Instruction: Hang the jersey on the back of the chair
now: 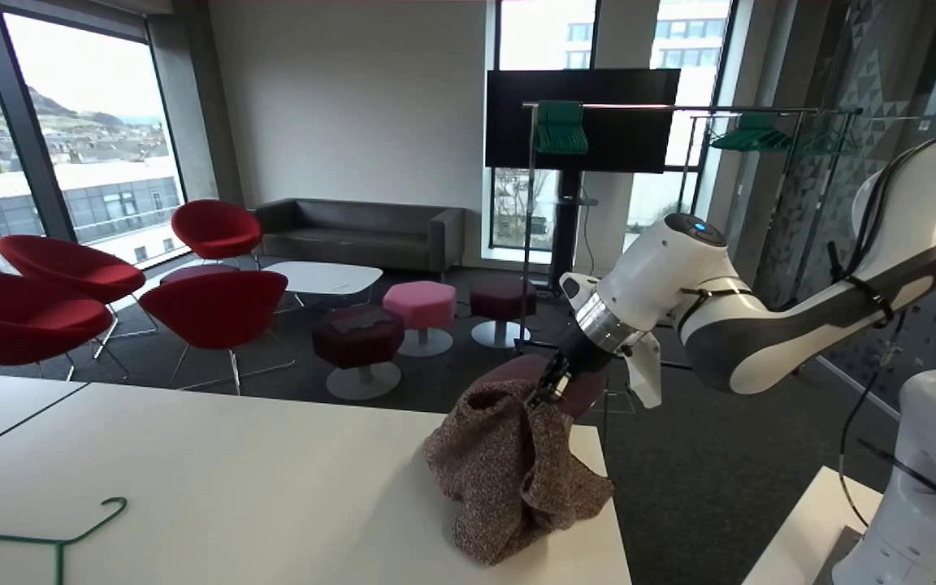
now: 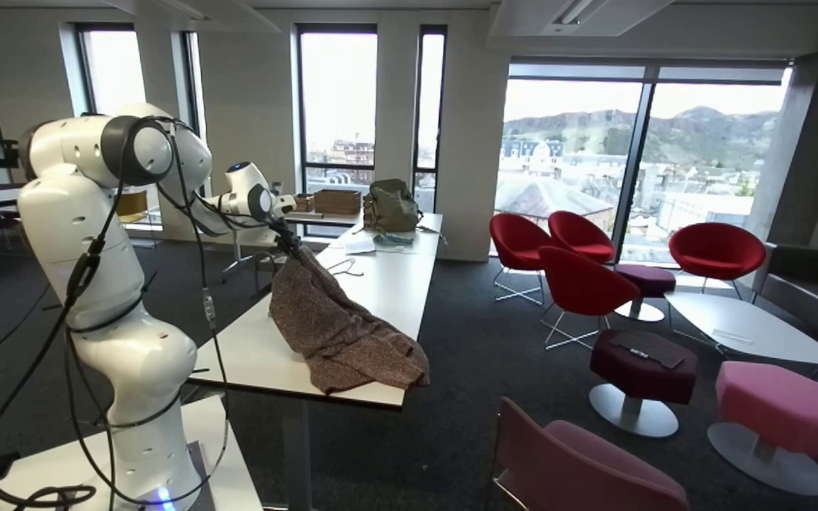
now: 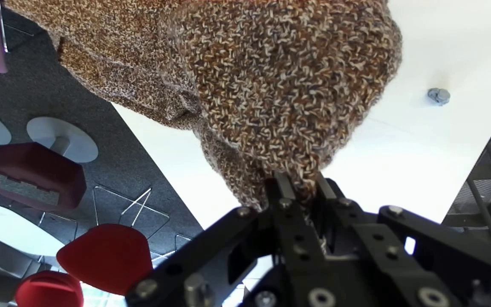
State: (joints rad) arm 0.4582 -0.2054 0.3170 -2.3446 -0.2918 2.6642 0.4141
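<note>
The jersey [image 1: 509,479], a brownish knitted garment, is draped from my gripper down to the white table; it also shows in an exterior view [image 2: 338,333] and fills the upper wrist view [image 3: 271,85]. Its lower end lies at the table corner and reaches slightly past the edge. My gripper [image 1: 548,394] is shut on a bunched fold of it, above the table; the fold shows between the fingers [image 3: 303,187] in the wrist view. The maroon chair [image 2: 579,468] stands on the floor beyond the table end, apart from the jersey. In an exterior view, the chair [image 1: 586,396] is partly hidden behind jersey and gripper.
The white table [image 1: 273,471] holds a green hanger [image 1: 62,540] and a backpack [image 2: 389,206]. Maroon and pink stools [image 2: 785,404] and red lounge chairs [image 2: 586,280] stand on the floor. A metal clothes rack [image 1: 720,108] stands behind the arm.
</note>
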